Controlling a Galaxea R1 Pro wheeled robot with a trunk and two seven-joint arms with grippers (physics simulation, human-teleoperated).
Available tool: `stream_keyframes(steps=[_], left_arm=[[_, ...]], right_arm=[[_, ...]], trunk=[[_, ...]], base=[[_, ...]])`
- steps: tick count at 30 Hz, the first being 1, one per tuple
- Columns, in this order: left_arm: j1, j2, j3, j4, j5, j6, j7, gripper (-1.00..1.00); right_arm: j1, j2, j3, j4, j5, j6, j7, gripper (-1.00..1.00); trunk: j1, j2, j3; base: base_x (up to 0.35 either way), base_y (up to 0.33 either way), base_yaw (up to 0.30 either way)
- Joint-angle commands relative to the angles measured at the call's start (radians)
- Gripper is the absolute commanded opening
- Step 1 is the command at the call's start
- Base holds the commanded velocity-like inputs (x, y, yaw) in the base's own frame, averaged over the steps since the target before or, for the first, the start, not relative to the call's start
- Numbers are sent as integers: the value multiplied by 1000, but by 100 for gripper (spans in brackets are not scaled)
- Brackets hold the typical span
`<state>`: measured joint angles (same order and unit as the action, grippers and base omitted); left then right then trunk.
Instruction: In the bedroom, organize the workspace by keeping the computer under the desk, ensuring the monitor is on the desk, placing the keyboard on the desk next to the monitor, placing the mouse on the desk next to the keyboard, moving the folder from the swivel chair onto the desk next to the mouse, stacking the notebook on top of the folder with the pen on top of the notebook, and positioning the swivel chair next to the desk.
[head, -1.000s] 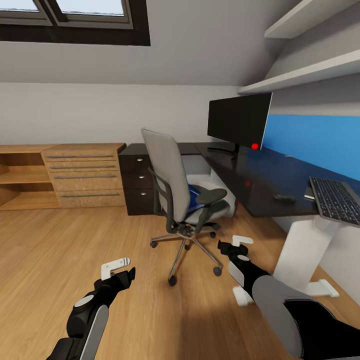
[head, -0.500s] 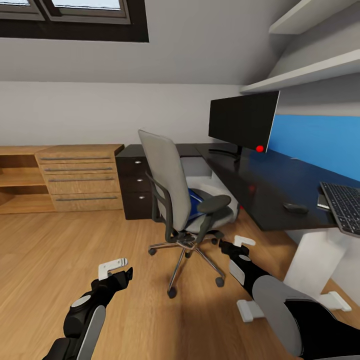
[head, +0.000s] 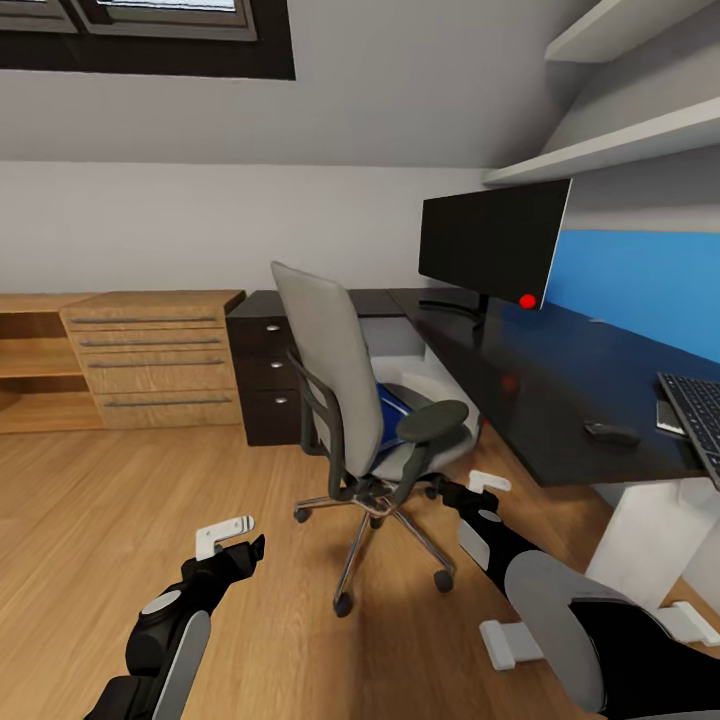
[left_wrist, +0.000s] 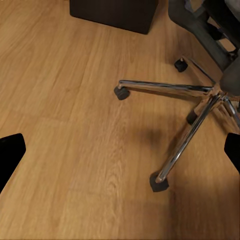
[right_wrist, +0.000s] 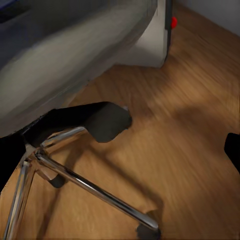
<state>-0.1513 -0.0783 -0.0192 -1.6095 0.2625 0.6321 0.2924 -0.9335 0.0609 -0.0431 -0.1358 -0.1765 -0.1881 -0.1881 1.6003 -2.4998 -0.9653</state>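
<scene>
The swivel chair (head: 335, 370) stands in mid-room beside the desk (head: 540, 375), its grey back toward me. The blue folder (head: 392, 415) lies on its seat. On the black desk top are the wide monitor (head: 492, 240), the mouse (head: 611, 432) and the keyboard (head: 697, 405), cut by the picture's edge. A grey sliver, perhaps the notebook (head: 668, 418), lies by the keyboard. The light-grey computer (head: 398, 345) sits under the desk behind the chair. My left gripper (head: 232, 538) is open over the floor; my right gripper (head: 472, 492) is open near the chair's chrome base (right_wrist: 75, 180).
A black three-drawer unit (head: 262, 370) ends the desk at the back, with a wooden drawer chest (head: 155, 355) and open shelving to its left. The desk's white leg (head: 655, 520) and foot (head: 510, 640) stand close to my right arm. Wall shelves (head: 610, 140) hang above the desk.
The whole view has shifted: the camera moved nearer the chair, so chair and monitor look larger and the keyboard has slid toward the right edge. Both arms hold the same pose.
</scene>
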Motion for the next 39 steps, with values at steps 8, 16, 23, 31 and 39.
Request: stream_keyframes(steps=[8, 16, 23, 31, 39], left_arm=[[-1, 0, 9, -1, 9, 4, 10, 100], [-1, 0, 31, -1, 11, 4, 10, 100], [-1, 0, 34, -1, 12, 4, 10, 100], [-1, 0, 34, -1, 11, 4, 10, 100], [-1, 0, 39, -1, 11, 4, 10, 100]], right_arm=[[-1, 0, -2, 1, -5, -24, 1, 100], [-1, 2, 0, 1, -5, -28, 2, 100], [-1, 5, 2, 2, -3, -66, 5, 100], [-1, 25, 7, 8, 0, -106, 5, 100], [-1, 52, 7, 8, 3, -108, 6, 100]], trunk=[[0, 0, -1], [0, 0, -1], [0, 0, -1], [0, 0, -1], [0, 0, -1]], base=[[89, 0, 0], [9, 0, 0], [0, 0, 0], [0, 0, 0], [0, 0, 1]])
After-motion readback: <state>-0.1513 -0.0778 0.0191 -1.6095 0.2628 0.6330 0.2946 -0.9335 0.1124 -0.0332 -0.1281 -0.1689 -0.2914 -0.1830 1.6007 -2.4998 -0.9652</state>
